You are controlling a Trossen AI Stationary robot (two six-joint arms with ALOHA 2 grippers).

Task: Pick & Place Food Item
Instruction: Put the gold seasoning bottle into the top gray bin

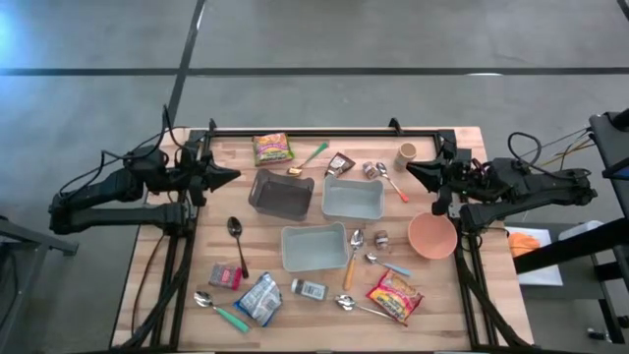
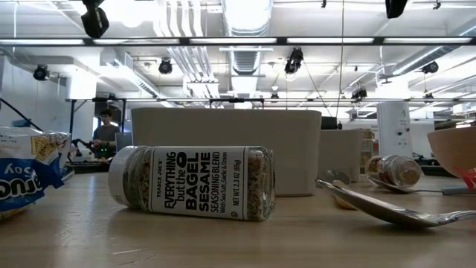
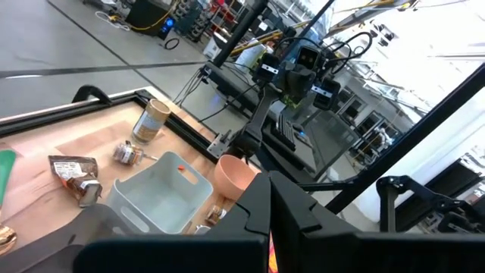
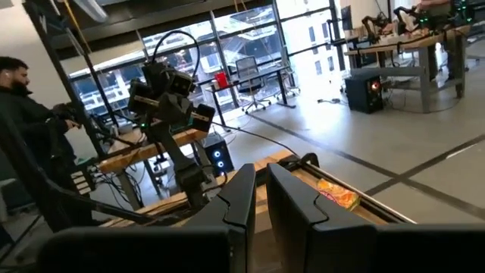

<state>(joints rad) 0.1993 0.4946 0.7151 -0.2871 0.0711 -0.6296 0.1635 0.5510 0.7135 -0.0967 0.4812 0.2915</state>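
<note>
seasoning jar [image 2: 192, 192] is seen lying on its side close up in the low view, with a pale bin [image 2: 226, 152] behind it; the bin's inside is hidden there. from the high view, three bins are seen with nothing in them: a dark bin [image 1: 278, 194] and two pale ones. a yellow snack bag [image 1: 272, 148] is laid at the table's [image 1: 432, 324] far edge. the left gripper [image 1: 232, 178] and right gripper [image 1: 411, 173] are held closed, with nothing gripped, at the table's sides. a person [image 4: 26, 121] is partly cut off in the right wrist view.
</note>
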